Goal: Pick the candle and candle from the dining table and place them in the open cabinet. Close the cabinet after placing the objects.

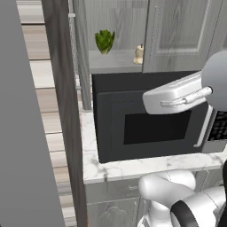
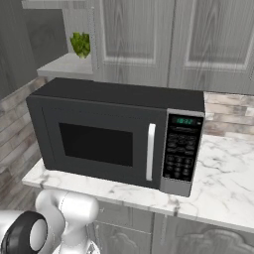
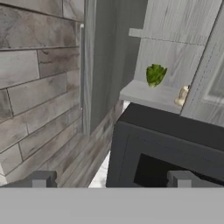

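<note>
A cream candle (image 1: 138, 54) stands on the pale shelf (image 1: 113, 60) of the open cabinet, just left of the closed right door (image 1: 181, 35). In the hand view the same candle (image 3: 182, 96) peeks out from behind that door's edge, at the shelf's (image 3: 144, 94) right end. The cabinet's left door (image 1: 26, 133) is swung open toward me and seen edge-on (image 3: 94, 65). My gripper (image 3: 112, 179) is open, its fingertips (image 3: 43, 178) wide apart with nothing between them. It sits below and to the left of the shelf, apart from the candle.
A leafy green plant (image 1: 104, 41) (image 2: 81, 43) (image 3: 155, 74) stands on the shelf left of the candle. A black microwave (image 1: 146, 119) (image 2: 119, 134) (image 3: 170, 144) sits on the marble counter (image 2: 223, 183) right under the shelf. A brick wall (image 3: 35, 87) lies to the left.
</note>
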Available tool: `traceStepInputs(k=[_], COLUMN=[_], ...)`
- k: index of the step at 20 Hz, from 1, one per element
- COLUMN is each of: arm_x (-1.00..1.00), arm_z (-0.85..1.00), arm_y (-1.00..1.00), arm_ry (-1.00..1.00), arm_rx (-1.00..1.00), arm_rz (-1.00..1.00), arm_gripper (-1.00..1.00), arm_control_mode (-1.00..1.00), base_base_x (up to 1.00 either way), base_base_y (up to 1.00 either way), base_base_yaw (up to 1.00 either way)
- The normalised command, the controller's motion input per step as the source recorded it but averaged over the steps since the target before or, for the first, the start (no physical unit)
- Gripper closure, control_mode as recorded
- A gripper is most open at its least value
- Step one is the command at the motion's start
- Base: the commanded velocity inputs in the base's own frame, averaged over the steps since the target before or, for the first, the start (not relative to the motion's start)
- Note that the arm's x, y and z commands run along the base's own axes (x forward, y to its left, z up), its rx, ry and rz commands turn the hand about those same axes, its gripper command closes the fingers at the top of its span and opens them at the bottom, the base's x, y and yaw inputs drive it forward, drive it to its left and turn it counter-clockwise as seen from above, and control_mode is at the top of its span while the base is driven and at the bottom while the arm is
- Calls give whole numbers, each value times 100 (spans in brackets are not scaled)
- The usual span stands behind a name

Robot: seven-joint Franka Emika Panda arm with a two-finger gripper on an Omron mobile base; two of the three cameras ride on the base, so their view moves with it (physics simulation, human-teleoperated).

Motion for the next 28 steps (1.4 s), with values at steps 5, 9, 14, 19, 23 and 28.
traceStepInputs(k=[5,9,14,19,23,28], arm_x=[3,6,1,4,26,41], arm_z=[0,0,0,0,0,-1], arm_y=[14,10,6,4,0,0], arm_ry=[6,4,0,0,0,0], arm_rx=[0,0,0,0,0,0], arm_rz=[2,4,5,5,4,3], arm_gripper=[-100,-100,-100,-100,-100,-100], arm_control_mode=[-100,-100,-100,-100,-100,-100], base_base_x=[0,0,0,0,0,0], base_base_y=[0,0,0,0,0,0], base_base_yaw=[0,0,0,0,0,0])
